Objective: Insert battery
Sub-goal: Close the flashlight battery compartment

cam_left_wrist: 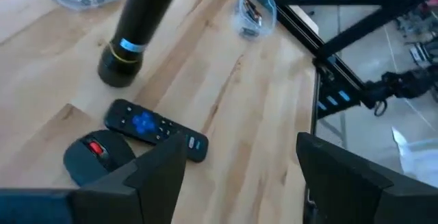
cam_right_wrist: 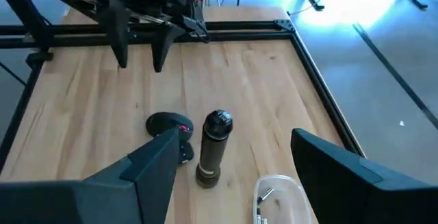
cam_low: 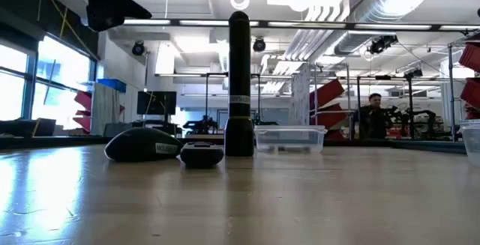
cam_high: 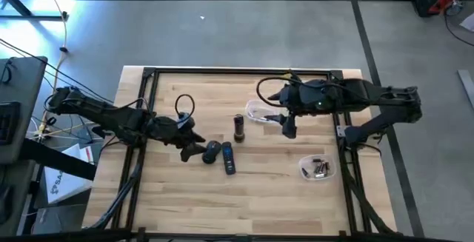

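The left gripper [cam_high: 194,150] is hovering above the wooden table [cam_high: 266,197] with its fingers spread apart and nothing between them, just left of a dark computer mouse [cam_high: 211,152]. The mouse, which is showing a red scroll wheel in the left wrist view, is lying beside a black remote control [cam_high: 228,158] with a blue pad. In the low view the mouse is bearing a small pale label, but its writing is too small to read. A black flashlight [cam_high: 238,128] is standing upright near the middle of the table, with a light band around its body. Behind it, a clear tray with a few small things in it is resting on the table. The right gripper [cam_high: 288,126] is hanging over the table just right of the flashlight, its fingers wide apart and empty. Farther right, toward the table's near right part, a small clear container [cam_high: 316,168] is holding the batteries [cam_high: 320,169], well apart from both grippers.
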### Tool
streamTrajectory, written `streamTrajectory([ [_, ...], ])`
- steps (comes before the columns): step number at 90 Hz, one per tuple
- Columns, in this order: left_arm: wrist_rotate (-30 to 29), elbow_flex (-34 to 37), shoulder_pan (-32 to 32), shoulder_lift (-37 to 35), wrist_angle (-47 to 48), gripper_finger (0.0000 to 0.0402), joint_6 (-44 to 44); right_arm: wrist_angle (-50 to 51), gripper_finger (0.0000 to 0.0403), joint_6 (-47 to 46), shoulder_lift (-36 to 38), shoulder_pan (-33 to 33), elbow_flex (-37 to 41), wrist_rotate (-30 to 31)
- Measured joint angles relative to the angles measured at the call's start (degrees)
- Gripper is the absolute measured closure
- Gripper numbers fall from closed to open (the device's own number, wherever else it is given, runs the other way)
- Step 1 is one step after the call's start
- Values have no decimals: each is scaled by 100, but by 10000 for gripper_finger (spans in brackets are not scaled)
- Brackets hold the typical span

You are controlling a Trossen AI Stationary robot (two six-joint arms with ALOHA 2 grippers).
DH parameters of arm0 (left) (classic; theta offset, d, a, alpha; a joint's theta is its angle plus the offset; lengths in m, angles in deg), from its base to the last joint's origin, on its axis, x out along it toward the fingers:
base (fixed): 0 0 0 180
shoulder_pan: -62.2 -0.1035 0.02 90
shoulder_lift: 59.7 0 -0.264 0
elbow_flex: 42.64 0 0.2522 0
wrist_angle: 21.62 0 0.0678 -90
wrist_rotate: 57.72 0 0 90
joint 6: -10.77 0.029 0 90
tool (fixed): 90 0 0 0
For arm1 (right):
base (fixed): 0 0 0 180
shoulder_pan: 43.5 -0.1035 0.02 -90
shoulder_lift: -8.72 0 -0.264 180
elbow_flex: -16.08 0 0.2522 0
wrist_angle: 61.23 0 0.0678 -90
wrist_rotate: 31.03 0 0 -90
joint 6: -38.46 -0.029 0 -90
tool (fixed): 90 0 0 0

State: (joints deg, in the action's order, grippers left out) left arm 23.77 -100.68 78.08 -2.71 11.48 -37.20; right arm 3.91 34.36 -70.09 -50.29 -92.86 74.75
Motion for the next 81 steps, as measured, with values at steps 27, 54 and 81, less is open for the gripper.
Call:
streamTrajectory([
  [27,295,0,2,0,7,147,-832,0,153,0,0,0,1,-16],
  [54,4,0,-16,0,8,147,-893,-2,153,2,0,0,3,-16],
  [81,-290,2,-16,0,205,147,-589,-2,153,2,0,0,5,-14],
])
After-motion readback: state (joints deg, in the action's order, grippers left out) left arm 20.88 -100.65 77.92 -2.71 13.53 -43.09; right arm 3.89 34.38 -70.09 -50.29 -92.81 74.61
